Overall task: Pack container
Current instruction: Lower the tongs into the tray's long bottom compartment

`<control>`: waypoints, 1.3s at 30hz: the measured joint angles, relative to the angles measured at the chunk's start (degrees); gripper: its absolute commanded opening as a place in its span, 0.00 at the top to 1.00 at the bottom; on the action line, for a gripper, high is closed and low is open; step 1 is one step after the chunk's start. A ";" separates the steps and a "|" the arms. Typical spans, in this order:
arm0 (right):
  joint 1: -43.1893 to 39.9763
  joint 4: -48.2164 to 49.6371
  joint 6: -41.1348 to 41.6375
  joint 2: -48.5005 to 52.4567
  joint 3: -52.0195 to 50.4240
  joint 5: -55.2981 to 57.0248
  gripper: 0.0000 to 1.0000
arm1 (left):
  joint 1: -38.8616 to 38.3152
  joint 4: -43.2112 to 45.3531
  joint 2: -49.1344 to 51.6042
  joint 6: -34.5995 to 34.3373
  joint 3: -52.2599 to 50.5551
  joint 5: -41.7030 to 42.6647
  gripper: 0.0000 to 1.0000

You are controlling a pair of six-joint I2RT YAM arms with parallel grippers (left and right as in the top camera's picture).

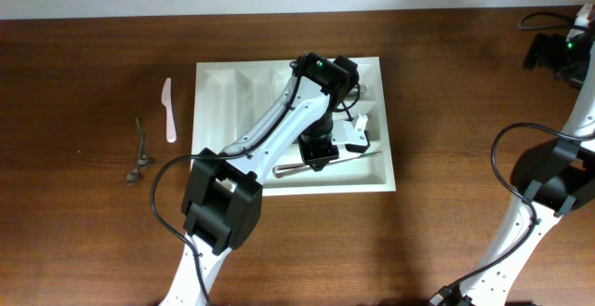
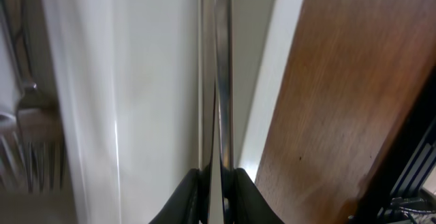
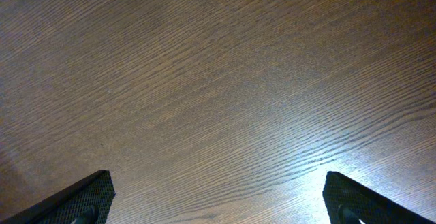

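Observation:
The container point(image 1: 209, 75) is a large white cutlery tray in the middle of the table. My left arm reaches over it. My left gripper point(image 1: 316, 154) is low over the long front compartment and is shut on a thin metal utensil point(image 1: 349, 158) that lies along that compartment. In the left wrist view the jaws point(image 2: 219, 178) pinch the utensil point(image 2: 222, 74) edge-on above the white tray floor point(image 2: 157, 81). A metal fork point(image 2: 30, 132) lies in the neighbouring compartment. My right gripper point(image 3: 218, 198) is open and empty over bare wood at the far right.
A white plastic knife point(image 1: 168, 111) and a small dark utensil point(image 1: 139, 153) lie on the wooden table left of the tray. Cables and the right arm point(image 1: 548, 180) stand at the right edge. The tray's front rim point(image 2: 272, 81) borders bare wood.

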 measured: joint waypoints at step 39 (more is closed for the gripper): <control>0.00 0.00 -0.04 0.00 0.00 0.00 0.02 | 0.00 5.20 0.00 3.32 -5.27 -5.31 0.76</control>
